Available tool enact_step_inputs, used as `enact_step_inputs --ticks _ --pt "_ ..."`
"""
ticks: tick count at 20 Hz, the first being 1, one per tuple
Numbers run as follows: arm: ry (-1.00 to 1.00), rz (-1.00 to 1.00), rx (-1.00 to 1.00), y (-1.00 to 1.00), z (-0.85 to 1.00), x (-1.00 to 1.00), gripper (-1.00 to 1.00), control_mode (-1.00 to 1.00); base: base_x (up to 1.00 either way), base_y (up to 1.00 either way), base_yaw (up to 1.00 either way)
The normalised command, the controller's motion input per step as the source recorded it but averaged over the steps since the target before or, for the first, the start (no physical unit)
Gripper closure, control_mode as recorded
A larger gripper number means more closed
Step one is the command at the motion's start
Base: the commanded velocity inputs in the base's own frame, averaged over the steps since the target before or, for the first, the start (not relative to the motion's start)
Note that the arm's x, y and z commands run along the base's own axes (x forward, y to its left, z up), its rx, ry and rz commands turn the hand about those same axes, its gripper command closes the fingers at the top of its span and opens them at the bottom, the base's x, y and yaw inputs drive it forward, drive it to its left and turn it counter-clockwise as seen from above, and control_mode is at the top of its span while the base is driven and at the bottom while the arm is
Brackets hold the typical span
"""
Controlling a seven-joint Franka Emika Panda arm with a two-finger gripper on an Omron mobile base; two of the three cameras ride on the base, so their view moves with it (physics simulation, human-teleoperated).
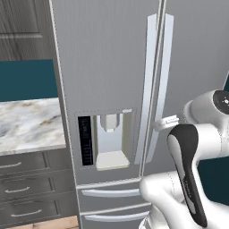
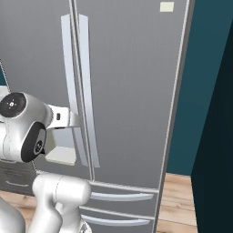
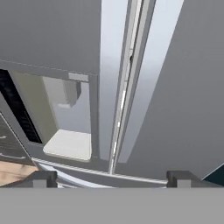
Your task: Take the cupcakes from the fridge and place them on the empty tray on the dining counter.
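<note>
The fridge (image 1: 107, 67) is seen straight ahead with both of its grey steel doors shut, so nothing inside can be made out. Its two long vertical handles (image 2: 77, 86) are set side by side at the seam between the doors. The water dispenser (image 1: 107, 141) is recessed in the left door, and two drawers (image 1: 109, 193) are stacked below. The gripper (image 3: 111, 177) is held right in front of the handles, near the door seam, with its jaws spread wide and nothing held between them. In the hand view both dark fingertips (image 3: 41, 178) are seen well apart, the seam lined up between them. A marble counter (image 1: 27, 125) is glimpsed to the left of the fridge, over grey drawers.
</note>
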Motion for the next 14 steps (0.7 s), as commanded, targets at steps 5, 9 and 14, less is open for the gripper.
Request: enact_step_inputs --ticks 5,9,14 --pt "0.0 0.0 0.0 0.0 0.0 0.0 -1.0 1.0 -0.35 -0.05 0.0" --pt "0.0 0.0 0.0 0.0 0.0 0.0 -1.0 1.0 -0.71 -0.08 0.0" --pt "0.0 0.0 0.0 0.0 0.0 0.0 -1.0 1.0 -0.62 -0.09 0.0"
